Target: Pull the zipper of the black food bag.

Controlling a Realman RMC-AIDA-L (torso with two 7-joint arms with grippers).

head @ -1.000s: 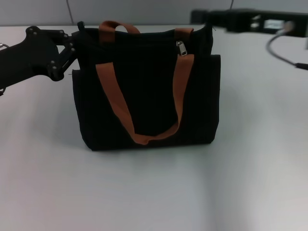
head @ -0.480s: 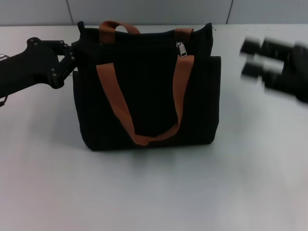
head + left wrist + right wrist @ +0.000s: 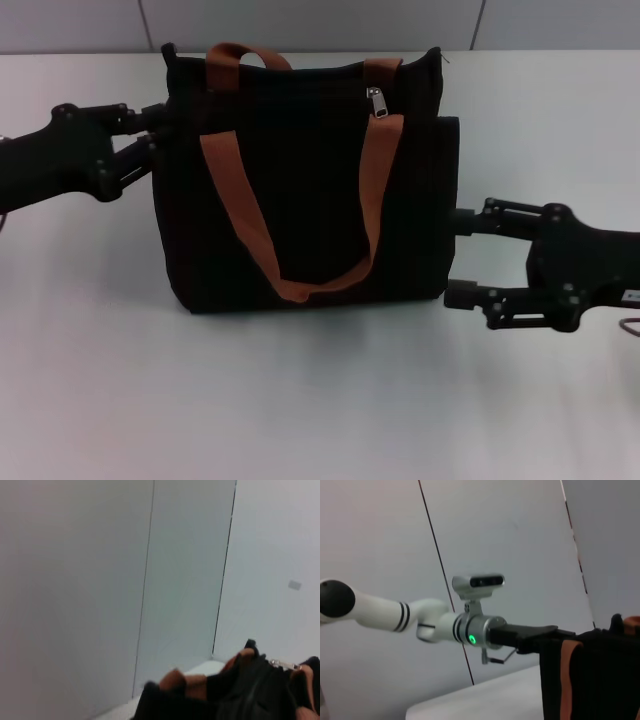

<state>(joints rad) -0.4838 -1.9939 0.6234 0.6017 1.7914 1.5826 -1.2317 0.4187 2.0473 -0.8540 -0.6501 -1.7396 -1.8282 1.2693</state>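
Observation:
The black food bag (image 3: pixel 300 190) stands upright on the white table, with orange-brown handles. Its silver zipper (image 3: pixel 376 101) pull hangs on the top edge near the right handle strap. My left gripper (image 3: pixel 152 130) is nearly closed at the bag's upper left side, its fingers right by the fabric. My right gripper (image 3: pixel 457 258) is open and empty, level with the bag's lower right side, its fingertips close to the side pocket. The left wrist view shows the bag's top (image 3: pixel 250 695) and a glint of the zipper (image 3: pixel 280 664). The right wrist view shows the bag's end (image 3: pixel 600 680) and the left gripper (image 3: pixel 545 632) against it.
The white table (image 3: pixel 300 400) spreads in front of and around the bag. A grey panelled wall (image 3: pixel 300 20) runs behind it. The left arm's white body (image 3: pixel 395 615) shows in the right wrist view.
My right arm has swung from behind the bag's top right corner down to its lower right side. My left gripper has dipped slightly at the bag's left side. The bag has not moved.

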